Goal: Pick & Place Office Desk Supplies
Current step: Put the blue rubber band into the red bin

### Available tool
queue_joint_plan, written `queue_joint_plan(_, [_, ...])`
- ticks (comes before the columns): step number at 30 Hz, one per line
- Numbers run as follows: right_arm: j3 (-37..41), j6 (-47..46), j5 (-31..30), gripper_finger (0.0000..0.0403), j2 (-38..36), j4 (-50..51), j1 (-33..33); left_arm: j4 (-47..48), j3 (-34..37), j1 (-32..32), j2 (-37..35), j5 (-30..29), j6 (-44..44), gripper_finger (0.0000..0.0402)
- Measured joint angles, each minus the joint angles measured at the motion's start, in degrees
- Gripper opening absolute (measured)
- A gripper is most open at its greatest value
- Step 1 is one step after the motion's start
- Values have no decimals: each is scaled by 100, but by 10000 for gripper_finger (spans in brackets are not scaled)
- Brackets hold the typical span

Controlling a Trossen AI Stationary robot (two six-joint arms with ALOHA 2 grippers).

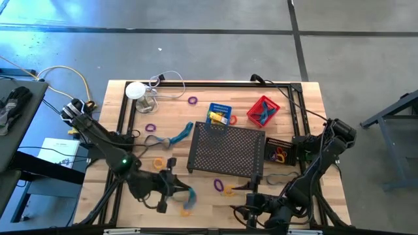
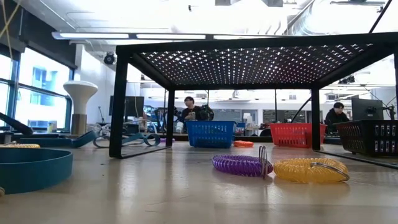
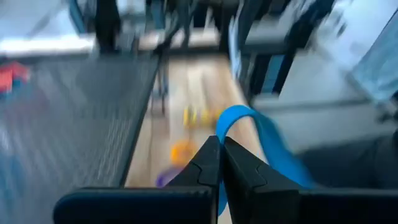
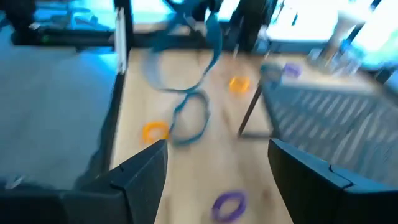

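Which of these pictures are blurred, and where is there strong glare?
Left wrist view: heavy blur; only the shut fingers and the blue band they pinch read clearly. Right wrist view: smeared too, open fingers soft-edged. Low view: windows and ceiling lights wash out; the purple ring is sharp. High view: sharp, blue glare on the floor at left.

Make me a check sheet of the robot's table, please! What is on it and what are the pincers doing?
Surface: wooden table.
Job's things: blue band in the left pincer; purple ring touching yellow ring; another blue band.
Clutter: black mesh tray, blue basket, red basket, white-topped object.
Grippers: left pincer shut on the blue band; right pincer open, near edge.
Cables: yellow cable beside the table.
Surroundings: people seated behind.
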State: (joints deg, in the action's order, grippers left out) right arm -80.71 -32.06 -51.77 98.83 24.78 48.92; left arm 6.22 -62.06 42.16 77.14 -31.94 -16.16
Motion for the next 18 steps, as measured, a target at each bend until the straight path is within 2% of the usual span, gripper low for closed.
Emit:
queue_joint_plan(5, [0, 1469, -3, 265, 0, -992, -321, -1204, 0, -49, 19, 3, 897, 1])
queue_joint_plan(9, [0, 2288, 457, 265, 0, -1728, -718, -1489, 0, -180, 35, 8, 1174, 1])
queue_joint_plan(15, [0, 2625, 1666, 265, 0, -2442, -1327, -1456, 0, -408, 35, 52, 1186, 1])
queue_joint_plan(18, [0, 2620, 1859, 265, 0, -2514, -1563, -1450, 0, -490, 35, 165, 1188, 1])
